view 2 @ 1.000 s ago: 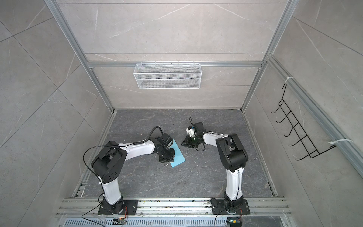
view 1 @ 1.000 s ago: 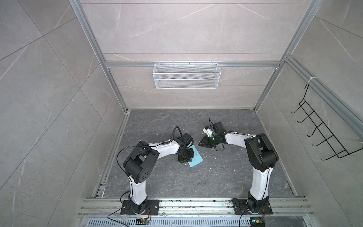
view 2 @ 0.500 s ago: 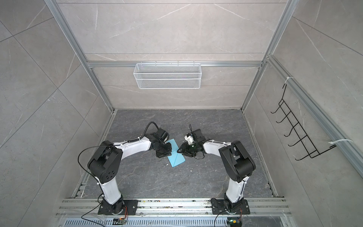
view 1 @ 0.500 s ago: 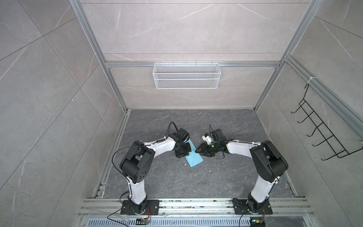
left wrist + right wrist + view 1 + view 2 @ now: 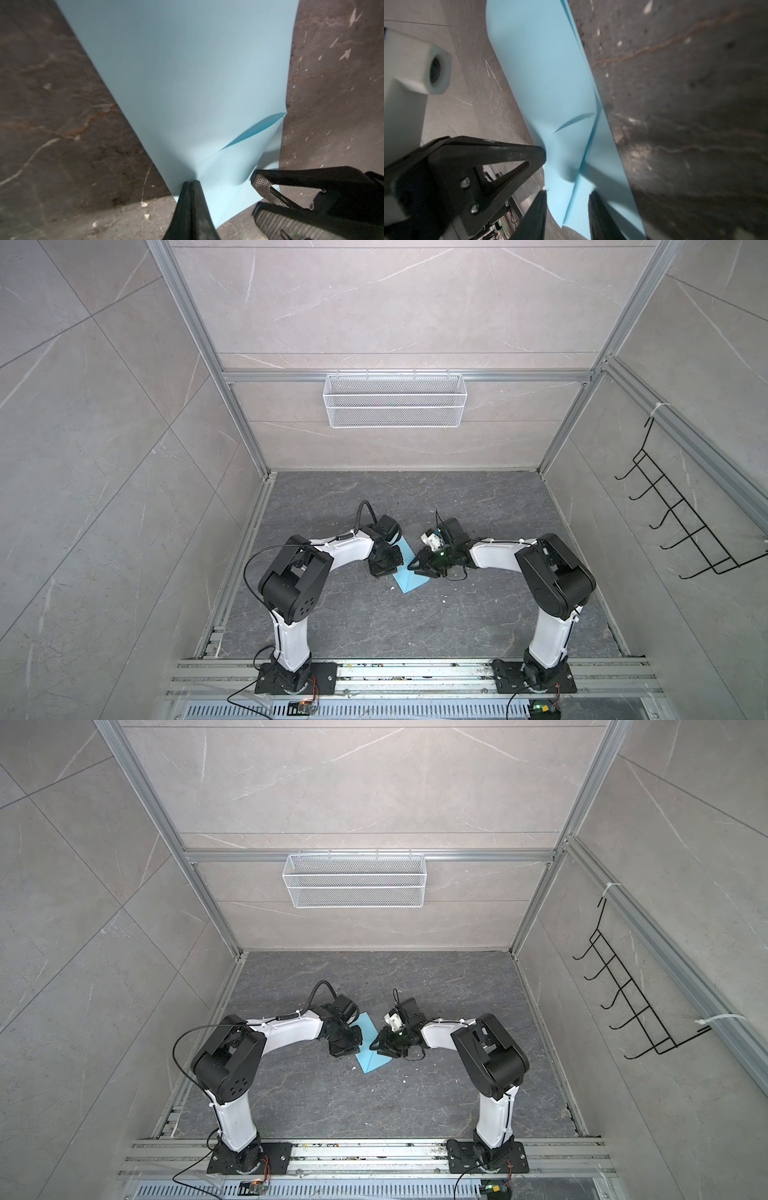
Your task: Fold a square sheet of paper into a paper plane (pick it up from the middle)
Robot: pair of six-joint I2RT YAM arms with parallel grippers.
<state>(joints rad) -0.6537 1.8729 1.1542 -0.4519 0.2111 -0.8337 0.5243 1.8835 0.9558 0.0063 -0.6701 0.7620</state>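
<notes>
Light-blue sheet (image 5: 409, 583) sits mid-tabletop (image 5: 415, 639), squarely between the two arms in both top views. It is partly folded: the right wrist view shows layered edges and a shallow pucker. Long axis runs from the base rail (image 5: 415, 672) side toward the back wall (image 5: 395, 448), slightly skewed, so each arm meets a long edge side-on. Left gripper (image 5: 190, 183): jaws pressed together on the sheet's near edge, pinching it, with the paper creasing toward the pinch. Right gripper (image 5: 568, 197): jaws parted, the opposite edge of the sheet running between them. I read that as straddling, not clamped. Both arms look about equally near, but only the right has free jaws. My judgement is that the coming move turns on the right jaws closing on the edge straight ahead of them, across the short axis from the left pinch, so the sheet can be held taut between the two. Risk: the paper is thin and could crumple or slip out.
</notes>
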